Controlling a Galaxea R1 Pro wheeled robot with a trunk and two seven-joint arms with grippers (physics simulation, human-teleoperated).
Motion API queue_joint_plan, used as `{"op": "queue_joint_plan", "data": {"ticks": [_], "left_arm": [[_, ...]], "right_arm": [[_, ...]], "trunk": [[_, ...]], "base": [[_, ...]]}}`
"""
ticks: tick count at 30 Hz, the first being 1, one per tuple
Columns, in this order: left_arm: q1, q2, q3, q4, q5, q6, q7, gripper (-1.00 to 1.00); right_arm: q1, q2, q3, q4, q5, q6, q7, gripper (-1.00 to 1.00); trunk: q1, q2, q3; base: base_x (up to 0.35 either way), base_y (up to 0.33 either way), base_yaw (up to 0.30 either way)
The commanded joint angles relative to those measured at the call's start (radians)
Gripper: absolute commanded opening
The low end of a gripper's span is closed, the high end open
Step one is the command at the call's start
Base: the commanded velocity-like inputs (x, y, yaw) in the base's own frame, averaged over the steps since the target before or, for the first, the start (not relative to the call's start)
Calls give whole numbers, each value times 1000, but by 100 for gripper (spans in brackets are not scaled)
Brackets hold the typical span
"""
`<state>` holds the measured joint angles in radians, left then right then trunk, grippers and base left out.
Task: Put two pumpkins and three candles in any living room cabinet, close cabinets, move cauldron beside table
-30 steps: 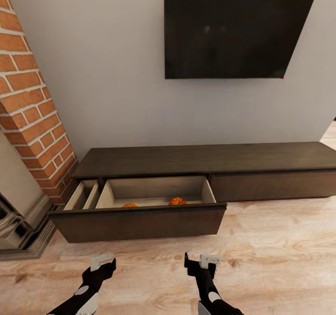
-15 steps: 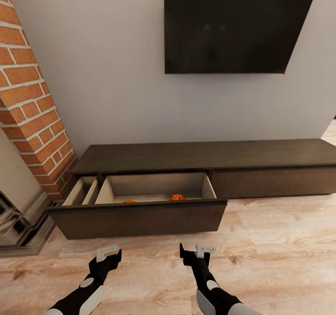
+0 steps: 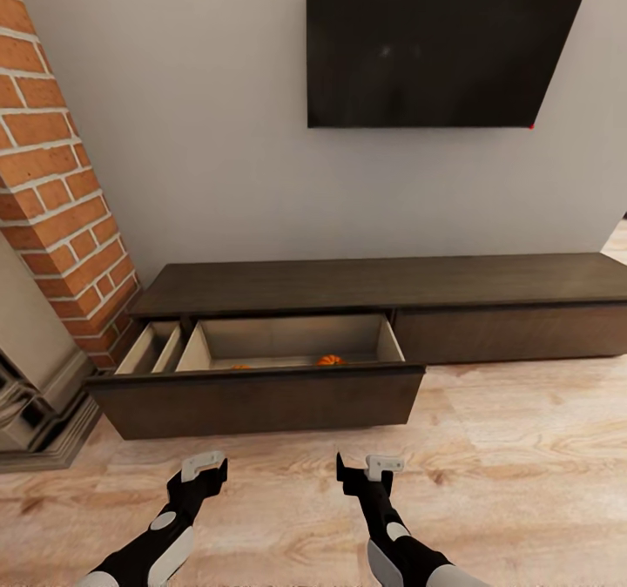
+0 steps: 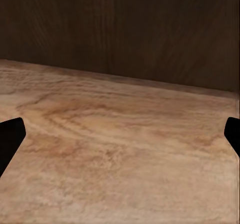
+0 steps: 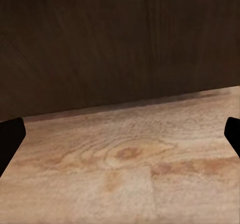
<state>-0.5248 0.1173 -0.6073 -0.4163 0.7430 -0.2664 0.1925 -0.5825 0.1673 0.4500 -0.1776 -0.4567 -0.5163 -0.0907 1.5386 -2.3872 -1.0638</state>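
The long dark-brown cabinet (image 3: 383, 284) stands against the wall with its left drawer (image 3: 261, 395) pulled out. Over the drawer front peek the tops of two orange pumpkins, one (image 3: 329, 360) near the middle and one (image 3: 239, 366) further left, barely showing. My left gripper (image 3: 205, 474) and right gripper (image 3: 366, 472) hover low over the floor just before the drawer front, both open and holding nothing. In each wrist view a black fingertip (image 4: 10, 134) (image 5: 10, 134) sits at the picture's edge, facing the dark drawer front (image 4: 120, 29) (image 5: 120, 39). The candles and the cauldron are out of view.
A brick fireplace column (image 3: 52, 186) with a grey stone base (image 3: 43, 413) stands left of the cabinet. A black TV (image 3: 435, 38) hangs on the wall above. Light wood floor (image 3: 522, 465) spreads to the right. A narrow side compartment (image 3: 152, 347) is open beside the drawer.
The whole picture has shifted upward, so the camera has moved. Less of the drawer's inside and of the pumpkins shows. Both grippers sit a little closer to the drawer front.
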Motion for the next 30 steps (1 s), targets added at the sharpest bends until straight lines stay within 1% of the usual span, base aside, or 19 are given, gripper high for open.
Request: {"op": "queue_joint_plan", "data": {"ticks": [1,5,10,16,23,30], "left_arm": [[-1,2,-8,-15,6,-1,8,100],[-1,1,-7,-41,7,3,8,100],[-1,3,-6,-46,7,4,8,100],[-1,-2,-6,-47,7,4,8,100],[-1,0,-6,-47,7,3,10,100],[-1,1,-5,-48,9,0,10,100]], "right_arm": [[-1,0,9,0,-1,-2,-9,100],[-1,-1,9,-2,-2,-2,-9,100],[-1,-1,8,-3,-2,-3,-9,100],[-2,-2,8,-3,-3,-4,-9,100],[-1,-2,7,-3,-3,-6,-9,100],[-1,-1,7,-3,-3,-5,-9,100]], "trunk": [[4,-8,-4],[19,-36,-17],[38,-71,-32],[61,-113,-51],[64,-114,-78],[64,-114,-78]], "base": [[0,0,0],[0,0,0],[0,0,0],[0,0,0],[0,0,0],[0,0,0]]}}
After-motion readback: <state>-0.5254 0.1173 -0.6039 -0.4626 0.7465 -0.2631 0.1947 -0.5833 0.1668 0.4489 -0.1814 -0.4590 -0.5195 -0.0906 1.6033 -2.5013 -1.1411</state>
